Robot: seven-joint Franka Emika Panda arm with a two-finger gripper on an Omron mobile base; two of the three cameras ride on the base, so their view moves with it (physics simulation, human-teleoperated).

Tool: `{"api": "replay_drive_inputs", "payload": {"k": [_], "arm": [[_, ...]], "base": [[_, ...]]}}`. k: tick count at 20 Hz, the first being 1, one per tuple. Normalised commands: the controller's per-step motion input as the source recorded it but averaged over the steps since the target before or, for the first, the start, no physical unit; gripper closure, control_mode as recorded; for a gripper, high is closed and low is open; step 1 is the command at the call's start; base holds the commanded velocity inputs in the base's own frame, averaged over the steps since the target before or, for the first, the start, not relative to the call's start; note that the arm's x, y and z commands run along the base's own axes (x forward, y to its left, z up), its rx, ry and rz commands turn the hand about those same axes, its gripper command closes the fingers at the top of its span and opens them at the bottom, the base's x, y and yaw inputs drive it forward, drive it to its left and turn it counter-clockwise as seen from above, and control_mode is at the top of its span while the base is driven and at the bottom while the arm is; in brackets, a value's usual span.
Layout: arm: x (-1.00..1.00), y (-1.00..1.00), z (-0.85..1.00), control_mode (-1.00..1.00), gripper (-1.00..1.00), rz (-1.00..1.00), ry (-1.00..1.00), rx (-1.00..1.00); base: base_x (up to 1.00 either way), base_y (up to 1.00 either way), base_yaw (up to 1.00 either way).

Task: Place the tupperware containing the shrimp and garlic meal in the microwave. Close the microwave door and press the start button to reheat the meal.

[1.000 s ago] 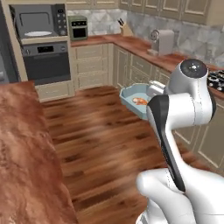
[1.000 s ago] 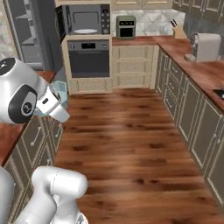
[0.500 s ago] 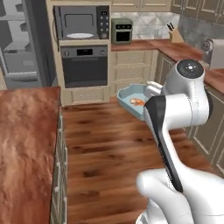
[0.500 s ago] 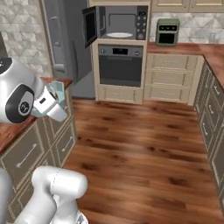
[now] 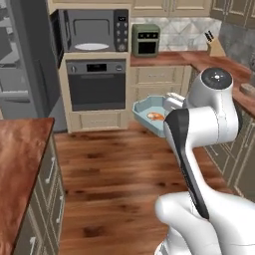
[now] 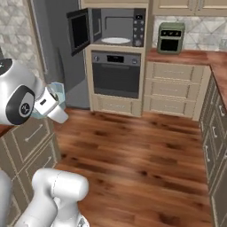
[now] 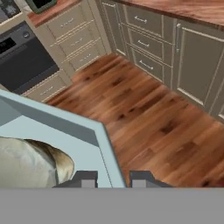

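The pale blue tupperware (image 5: 149, 110) hangs in the air over the wooden floor, in front of the drawers, with my gripper (image 5: 170, 102) shut on its right rim. An orange shrimp piece (image 5: 156, 117) lies inside it. In the hand view the tupperware's rim (image 7: 107, 153) runs between my fingertips (image 7: 85, 178), and a whitish piece of the meal (image 7: 30, 162) lies beside them. The microwave (image 5: 94, 30) sits high in the cabinet wall ahead, with the white turntable plate (image 5: 89, 47) showing. The microwave door (image 6: 79, 30) stands swung open to the left.
A built-in oven (image 5: 97, 84) sits under the microwave, and a small green countertop oven (image 5: 146, 40) stands to its right. A wood-topped island (image 5: 20, 159) is at the left, a grey fridge (image 5: 20, 64) beyond it. Cabinets (image 6: 215, 133) line the right.
The whole picture has shifted as the base turned: the microwave wall has come from the far left toward the middle and looks closer. The tupperware stays in my gripper.
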Motion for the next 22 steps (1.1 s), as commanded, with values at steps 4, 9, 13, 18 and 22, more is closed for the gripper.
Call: {"api": "replay_drive_inputs", "payload": {"k": [4,9,13,18,22], "arm": [[0.00,0.00,0.00,1.00,1.00,0.00,0.00,0.00],[0.00,0.00,0.00,1.00,1.00,0.00,0.00,0.00],[0.00,0.00,0.00,1.00,1.00,0.00,0.00,0.00],[0.00,0.00,0.00,1.00,1.00,0.00,0.00,0.00],[0.00,0.00,0.00,1.00,1.00,0.00,0.00,0.00]], "base": [[1.00,-0.37,0.19],[1.00,-0.31,0.19],[1.00,-0.33,0.18],[1.00,-0.29,0.17],[1.00,-0.25,0.15]]}}
